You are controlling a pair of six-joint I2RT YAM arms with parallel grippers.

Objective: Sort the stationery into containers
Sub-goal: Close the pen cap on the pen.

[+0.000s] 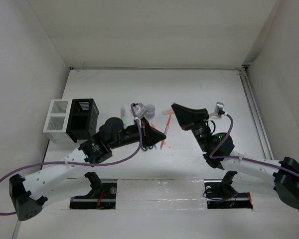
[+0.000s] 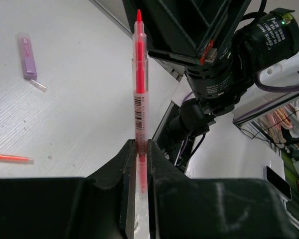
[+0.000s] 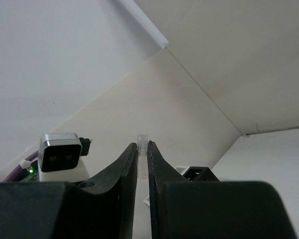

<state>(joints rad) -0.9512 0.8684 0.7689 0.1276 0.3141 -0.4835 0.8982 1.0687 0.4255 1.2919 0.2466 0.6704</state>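
My left gripper (image 2: 141, 149) is shut on a thin red pen (image 2: 140, 84), uncapped, with its red tip pointing towards the right arm's gripper. In the top view the left gripper (image 1: 162, 134) is at mid-table, close to my right gripper (image 1: 174, 107). My right gripper (image 3: 142, 149) is shut on a small clear pen cap (image 3: 142, 139). The white container (image 1: 57, 122) and the black container (image 1: 82, 119) stand side by side at the left. A purple highlighter (image 2: 26, 50) and another red pen (image 2: 10, 158) lie on the table.
A green highlighter (image 1: 123, 113) and a small round greyish piece (image 1: 149, 108) lie behind the left gripper. A loose clear cap (image 2: 38, 85) lies near the purple highlighter. White walls enclose the table on three sides.
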